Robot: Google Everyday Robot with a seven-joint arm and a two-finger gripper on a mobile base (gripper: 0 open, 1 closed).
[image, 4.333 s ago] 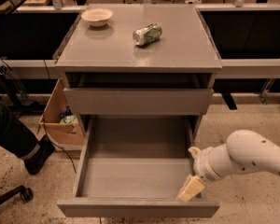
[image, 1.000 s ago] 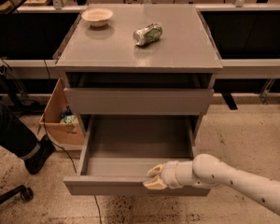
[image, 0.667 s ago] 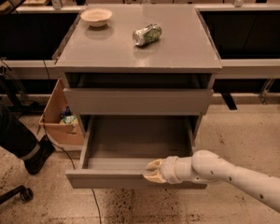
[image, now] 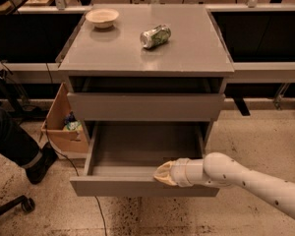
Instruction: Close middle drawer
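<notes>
The middle drawer [image: 113, 186] stands partly pulled out below the bench [image: 191, 53]; the tool [image: 162, 175] sits against the top edge of its front panel, its arm reaching in from the right; a bowl [image: 102, 17] and a can [image: 155, 36] on its side rest on the bench.

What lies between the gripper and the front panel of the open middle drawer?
Nothing. In the camera view the gripper lies against the top edge of the middle drawer front panel, slightly right of its centre, with no object between them.
</notes>
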